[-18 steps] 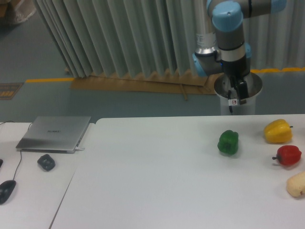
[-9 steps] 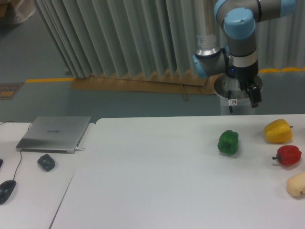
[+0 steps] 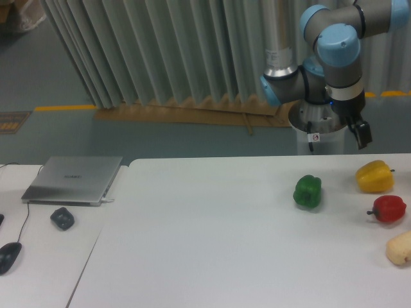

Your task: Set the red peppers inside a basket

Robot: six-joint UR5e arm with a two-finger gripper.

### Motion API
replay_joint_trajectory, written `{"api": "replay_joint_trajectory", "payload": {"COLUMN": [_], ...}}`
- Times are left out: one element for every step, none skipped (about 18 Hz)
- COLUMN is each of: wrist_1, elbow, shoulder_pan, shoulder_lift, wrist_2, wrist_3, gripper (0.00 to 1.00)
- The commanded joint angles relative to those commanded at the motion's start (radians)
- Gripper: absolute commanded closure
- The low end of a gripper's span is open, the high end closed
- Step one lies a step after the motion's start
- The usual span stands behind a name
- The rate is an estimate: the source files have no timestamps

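A pale object (image 3: 399, 249) is cut off at the right edge, and the gripper's fingers (image 3: 363, 135) are too blurred to read.

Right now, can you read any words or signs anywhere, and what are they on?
Laptop: a small mark on the closed lid, too blurred to read.
Robot base: a small white tag with a red round sign, too small to read.
The peppers and the table show no writing.

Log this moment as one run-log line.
phase: approach | gripper: empty, above table's far edge | red pepper: untouched on table, right side | basket: not in view
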Motion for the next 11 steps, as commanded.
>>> {"api": "replay_joint_trajectory", "payload": {"wrist_1": [0.000,-0.002,-0.002,0.002,0.002,0.002,0.000,0.003,0.035,0.055,0.058], "elbow": [0.002,0.002,0.002,0.002,0.005,0.005,0.006,0.008,0.008,0.009,0.009], "shoulder_pan": [0.000,0.000,0.000,-0.002,-0.003,-0.006,-0.009,-0.014,-0.023,-0.040,-0.046], "shoulder_lift": [0.000,0.000,0.000,0.000,0.000,0.000,0.002,0.002,0.000,-0.002,0.000], "wrist_2": [0.000,-0.002,-0.006,-0.008,-0.008,-0.009,-0.012,-0.024,-0.047,-0.066,-0.077], "wrist_3": [0.002,0.000,0.000,0.002,0.002,0.002,0.002,0.003,0.005,0.015,0.026], "gripper": [1.00,1.00,0.67,0.01,0.00,0.00,0.00,0.00,0.00,0.00,0.00]}}
